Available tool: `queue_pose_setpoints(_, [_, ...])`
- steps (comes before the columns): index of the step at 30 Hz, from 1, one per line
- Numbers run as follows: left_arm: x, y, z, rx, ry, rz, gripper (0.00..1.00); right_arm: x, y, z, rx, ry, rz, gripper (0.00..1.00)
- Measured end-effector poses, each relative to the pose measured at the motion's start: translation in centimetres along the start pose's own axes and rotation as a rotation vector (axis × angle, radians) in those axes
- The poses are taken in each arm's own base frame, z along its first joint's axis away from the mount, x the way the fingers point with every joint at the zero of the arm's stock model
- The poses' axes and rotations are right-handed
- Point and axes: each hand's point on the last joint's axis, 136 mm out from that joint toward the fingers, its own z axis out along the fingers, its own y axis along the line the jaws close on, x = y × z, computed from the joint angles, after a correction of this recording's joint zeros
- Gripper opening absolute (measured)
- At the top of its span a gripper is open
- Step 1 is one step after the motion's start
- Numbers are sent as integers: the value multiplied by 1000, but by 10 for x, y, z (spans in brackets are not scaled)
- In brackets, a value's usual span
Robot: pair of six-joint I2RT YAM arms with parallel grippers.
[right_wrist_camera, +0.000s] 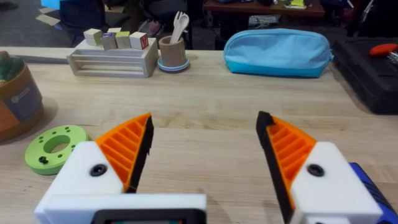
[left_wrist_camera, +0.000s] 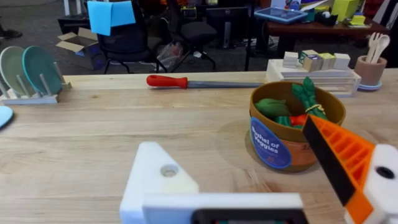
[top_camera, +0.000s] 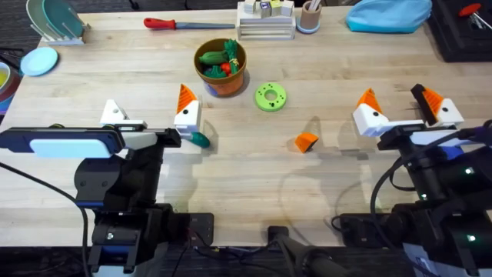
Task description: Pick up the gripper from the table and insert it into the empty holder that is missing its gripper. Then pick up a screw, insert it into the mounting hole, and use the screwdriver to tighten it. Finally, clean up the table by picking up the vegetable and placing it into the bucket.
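The loose orange gripper (top_camera: 306, 141) lies on the table between the two arms. My left gripper (top_camera: 151, 111) (left_wrist_camera: 233, 140) is open. Its outer finger is the bare white holder (top_camera: 114, 114) (left_wrist_camera: 161, 177) with an open screw hole, and its other finger carries an orange pad. The teal vegetable (top_camera: 200, 139) lies right beside that padded finger. Beyond it stands the bucket (top_camera: 227, 83) (left_wrist_camera: 270, 146), with toy vegetables inside. My right gripper (top_camera: 396, 100) (right_wrist_camera: 205, 121) is open over bare table, with orange pads on both fingers. The screwdriver and screws are out of view.
A green disc with holes (top_camera: 270, 96) (right_wrist_camera: 56, 146) lies right of the bucket. At the far edge are a red-handled tool (top_camera: 188, 24) (left_wrist_camera: 168, 81), a block tray (top_camera: 265, 23), a cup (top_camera: 309, 17), a blue pouch (top_camera: 388, 14) (right_wrist_camera: 280, 53) and a dish rack (top_camera: 54, 19).
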Motion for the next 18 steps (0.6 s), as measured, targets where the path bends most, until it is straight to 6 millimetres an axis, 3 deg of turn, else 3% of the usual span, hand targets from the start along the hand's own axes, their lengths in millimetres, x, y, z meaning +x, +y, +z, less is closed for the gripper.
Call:
queue_pose_setpoints(12, [-1,0,0,0,-3,0,993,2,0,0,1,9,0,991])
queue_pose_setpoints(18, [-18,0,-1,0,-66,-31,992,-2,1,0,-4,-6,0,991])
